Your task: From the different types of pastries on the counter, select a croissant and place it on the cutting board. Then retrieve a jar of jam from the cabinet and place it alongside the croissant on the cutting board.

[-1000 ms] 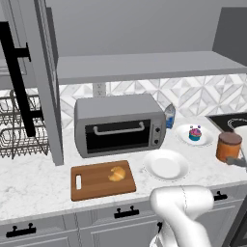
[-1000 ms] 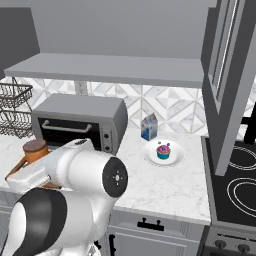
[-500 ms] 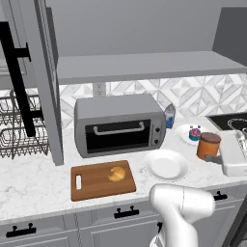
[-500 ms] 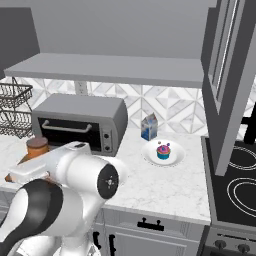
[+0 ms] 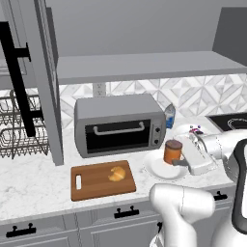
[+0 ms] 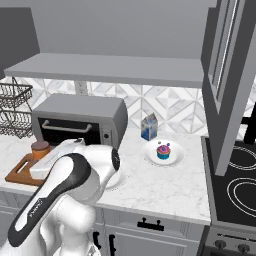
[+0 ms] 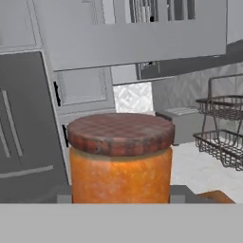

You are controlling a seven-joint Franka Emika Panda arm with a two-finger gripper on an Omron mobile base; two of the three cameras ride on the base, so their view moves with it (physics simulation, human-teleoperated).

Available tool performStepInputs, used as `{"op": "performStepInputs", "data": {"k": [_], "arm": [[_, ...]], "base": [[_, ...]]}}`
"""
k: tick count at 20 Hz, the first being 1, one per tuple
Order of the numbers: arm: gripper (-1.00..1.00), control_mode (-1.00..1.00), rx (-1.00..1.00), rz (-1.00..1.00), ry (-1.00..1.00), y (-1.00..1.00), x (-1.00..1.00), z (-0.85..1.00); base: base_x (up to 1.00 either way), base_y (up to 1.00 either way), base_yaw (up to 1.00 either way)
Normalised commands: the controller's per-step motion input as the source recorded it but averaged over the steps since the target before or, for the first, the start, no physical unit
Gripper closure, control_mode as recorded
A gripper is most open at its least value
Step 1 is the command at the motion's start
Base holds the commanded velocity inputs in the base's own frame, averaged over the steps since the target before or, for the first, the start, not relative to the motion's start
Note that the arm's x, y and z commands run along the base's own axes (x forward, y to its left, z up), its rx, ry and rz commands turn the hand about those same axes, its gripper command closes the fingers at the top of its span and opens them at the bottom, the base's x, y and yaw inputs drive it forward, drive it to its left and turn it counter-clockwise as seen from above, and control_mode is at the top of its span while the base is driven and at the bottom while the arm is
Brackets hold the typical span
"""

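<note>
While jaws clamp one jar of jam, one croissant on one cutting board, one cupcake.

One croissant, one cutting board, one jar of jam, one cupcake, one carton and one toaster oven are counted. Two white plates seem present, one partly hidden. One wire rack is seen.
</note>
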Motion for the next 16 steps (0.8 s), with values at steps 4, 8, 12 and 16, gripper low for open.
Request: {"op": "performStepInputs", "data": {"k": [4, 8, 12, 16], "arm": [[1.0, -1.0, 0.2, 0.01, -0.37, 0.81, 0.0, -0.97], [1.0, -1.0, 0.13, 0.0, -0.22, 0.88, 0.03, -0.91], [1.0, -1.0, 0.02, 0.0, -0.05, 0.87, 0.15, -0.57], [1.0, -1.0, 0.0, 0.0, 0.0, 0.24, 0.12, -0.14]], "base": [[0.0, 0.0, 0.0], [0.0, 0.0, 0.0], [0.0, 0.0, 0.0], [0.0, 0.0, 0.0]]}}
